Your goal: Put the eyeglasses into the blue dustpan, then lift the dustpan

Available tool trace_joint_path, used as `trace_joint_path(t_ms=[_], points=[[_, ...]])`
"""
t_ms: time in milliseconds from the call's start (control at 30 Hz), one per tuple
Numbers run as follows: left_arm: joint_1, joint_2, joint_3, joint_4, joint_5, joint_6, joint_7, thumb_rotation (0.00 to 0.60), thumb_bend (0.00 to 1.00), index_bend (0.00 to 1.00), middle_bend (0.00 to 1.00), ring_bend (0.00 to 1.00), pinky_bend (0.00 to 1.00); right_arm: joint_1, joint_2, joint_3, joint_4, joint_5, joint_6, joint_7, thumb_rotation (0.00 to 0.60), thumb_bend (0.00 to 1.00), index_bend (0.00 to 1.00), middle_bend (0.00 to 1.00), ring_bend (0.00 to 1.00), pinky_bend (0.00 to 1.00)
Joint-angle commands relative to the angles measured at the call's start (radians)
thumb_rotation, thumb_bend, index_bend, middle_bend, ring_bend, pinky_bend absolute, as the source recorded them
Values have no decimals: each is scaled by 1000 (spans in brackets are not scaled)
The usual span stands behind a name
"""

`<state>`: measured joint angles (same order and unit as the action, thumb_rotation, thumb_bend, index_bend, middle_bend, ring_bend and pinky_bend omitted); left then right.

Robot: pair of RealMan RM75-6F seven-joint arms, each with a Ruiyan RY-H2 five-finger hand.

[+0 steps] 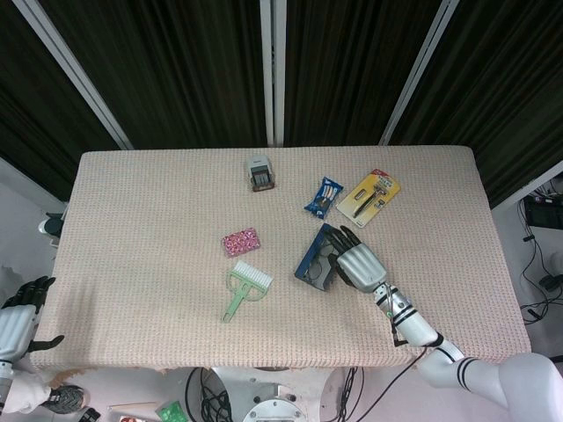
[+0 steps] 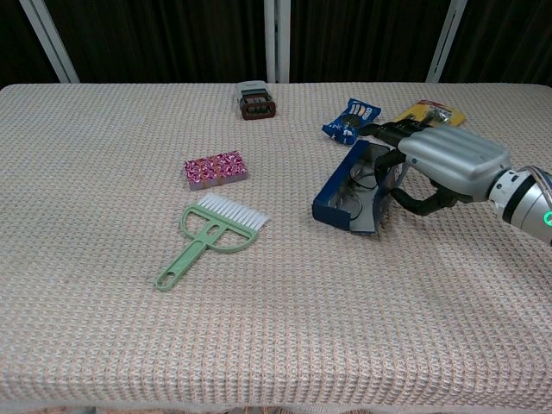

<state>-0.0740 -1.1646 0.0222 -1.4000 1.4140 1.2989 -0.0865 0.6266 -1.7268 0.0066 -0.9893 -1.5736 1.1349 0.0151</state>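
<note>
The right hand has its fingers gripping the blue dustpan, resting just right of the green brush, with the eyeglasses inside, so the lift off the surface should hold the pan level to keep them in.

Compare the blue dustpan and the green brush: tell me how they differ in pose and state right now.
The blue dustpan is gripped by the right hand and resting on the table with its flap being folded up; the green brush lies flat on the table, with no hand touching it. The dustpan holds the eyeglasses; the brush holds nothing. The dustpan is a dark blue open tray; the brush is pale green with white bristles and a slotted handle. Both are small plastic cleaning tools.
</note>
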Motion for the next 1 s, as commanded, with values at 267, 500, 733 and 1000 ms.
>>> trace_joint_path(t_ms=[267, 500, 733, 1000], points=[[-5, -9, 5, 7, 1, -18, -3, 600, 77, 83, 62, 80, 241, -112, 103, -64, -75, -64, 153, -12, 600, 459, 1000, 28, 0, 0], [-10, -8, 6, 3, 8, -19, -1, 600, 77, 83, 61, 80, 242, -97, 38, -39, 14, -76, 155, -22, 600, 383, 1000, 47, 0, 0], [-8, -2, 9, 5, 2, -25, -2, 600, 78, 83, 61, 80, 242, -82, -70, -32, 180, -118, 213, 64, 600, 381, 1000, 86, 0, 0], [-9, -1, 8, 7, -1, -28, -5, 600, 77, 83, 62, 80, 242, -69, -156, -25, 325, -126, 237, 146, 600, 344, 660, 42, 0, 0]])
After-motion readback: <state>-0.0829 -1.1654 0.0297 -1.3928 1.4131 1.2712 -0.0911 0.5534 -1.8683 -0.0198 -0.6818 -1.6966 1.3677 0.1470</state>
